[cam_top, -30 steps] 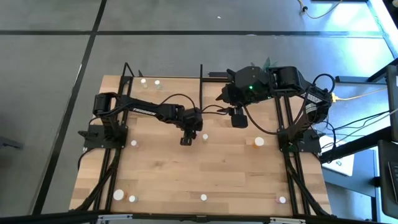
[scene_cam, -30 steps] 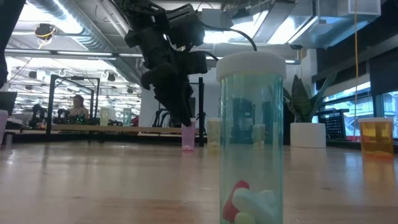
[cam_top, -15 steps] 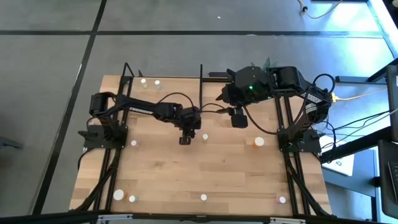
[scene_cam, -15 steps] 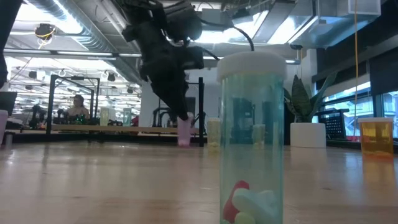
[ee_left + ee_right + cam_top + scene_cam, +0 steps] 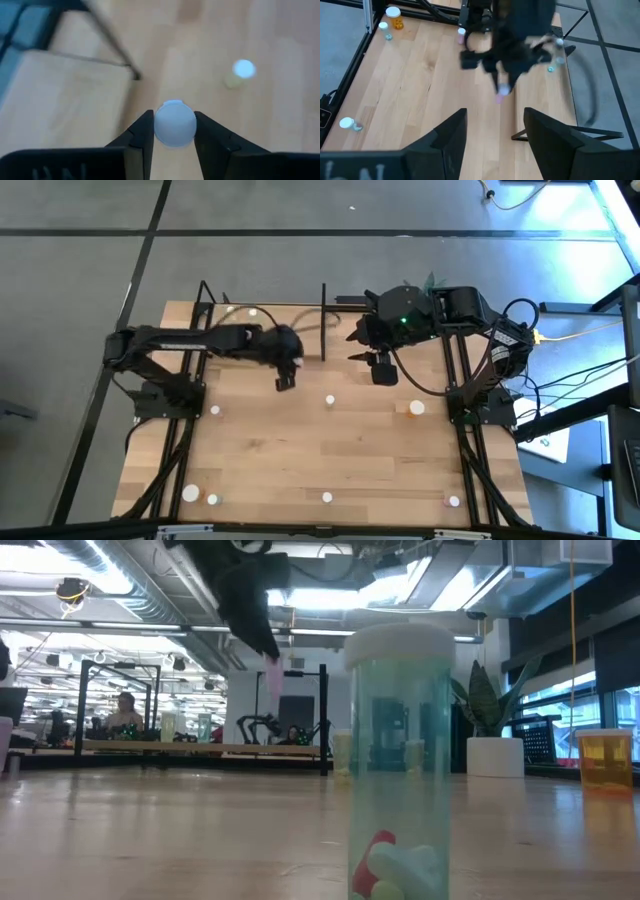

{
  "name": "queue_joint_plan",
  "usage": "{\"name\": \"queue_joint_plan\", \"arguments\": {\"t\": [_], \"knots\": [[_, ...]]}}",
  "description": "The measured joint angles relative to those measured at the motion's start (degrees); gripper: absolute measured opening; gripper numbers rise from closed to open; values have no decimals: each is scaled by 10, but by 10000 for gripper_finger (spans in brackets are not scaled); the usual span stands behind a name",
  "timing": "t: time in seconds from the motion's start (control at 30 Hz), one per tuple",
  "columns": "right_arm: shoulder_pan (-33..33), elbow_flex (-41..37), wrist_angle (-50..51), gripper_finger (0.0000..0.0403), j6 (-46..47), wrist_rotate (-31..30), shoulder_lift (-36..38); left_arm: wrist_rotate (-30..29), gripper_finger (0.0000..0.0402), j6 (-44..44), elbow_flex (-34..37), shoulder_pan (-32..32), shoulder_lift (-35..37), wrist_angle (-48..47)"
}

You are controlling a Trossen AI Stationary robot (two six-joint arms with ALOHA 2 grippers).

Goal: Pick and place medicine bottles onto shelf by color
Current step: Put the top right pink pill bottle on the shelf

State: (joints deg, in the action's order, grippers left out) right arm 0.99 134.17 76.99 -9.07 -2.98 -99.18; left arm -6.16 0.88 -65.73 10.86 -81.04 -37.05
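Bottles sit scattered over the pale, straight-grained wooden tabletop [image 5: 300,440], each a tiny round cylinder with a flat white cap. The high view shows nine standing on the wood: two at upper left [image 5: 232,310] near the back edge, one at mid left [image 5: 215,410], one in the middle [image 5: 329,400], an orange one [image 5: 416,408] to mid right, two at lower left [image 5: 190,493], one at bottom centre [image 5: 327,497] and one at lower right [image 5: 454,501].

A tenth, the pink bottle [image 5: 273,677], hangs in the air, pinched between the dark fingers of the left hand [image 5: 283,382]; in the left wrist view its smooth white cap [image 5: 174,124] fills the gap between the two fingers. That hand hovers above the tabletop at upper centre-left in the high view, just left of the shelf's thin black upright bar [image 5: 323,320].

The right hand [image 5: 380,370] hangs over the upper centre-right of the tabletop, its fingers spread apart with nothing between them.

Close to the low camera stands a clear bottle [image 5: 398,760] with rounded pills at its bottom.
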Motion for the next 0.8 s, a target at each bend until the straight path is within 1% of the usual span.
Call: {"name": "queue_joint_plan", "arguments": {"t": [0.1, 0.2, 0.43, 0.57, 0.63, 0.8], "knots": [[0, 0, -1, 198, 4, -3, 0, -14, 103, 6, 0, 35, 28, -5], [0, 0, -7, 198, 13, -5, 0, -17, 103, 6, 0, 78, 41, -11], [0, 0, -22, 198, 13, -6, 0, -18, 103, -6, 0, 183, 36, -9], [0, 0, -29, 198, 12, -6, -1, -17, 103, -13, 0, 231, 34, -9], [0, -5, -40, 198, 13, -21, -1, -17, 103, -13, 0, 248, 27, -9], [0, -28, -49, 198, 13, -90, -2, -7, 103, -14, 0, 273, -1, -6]]}}
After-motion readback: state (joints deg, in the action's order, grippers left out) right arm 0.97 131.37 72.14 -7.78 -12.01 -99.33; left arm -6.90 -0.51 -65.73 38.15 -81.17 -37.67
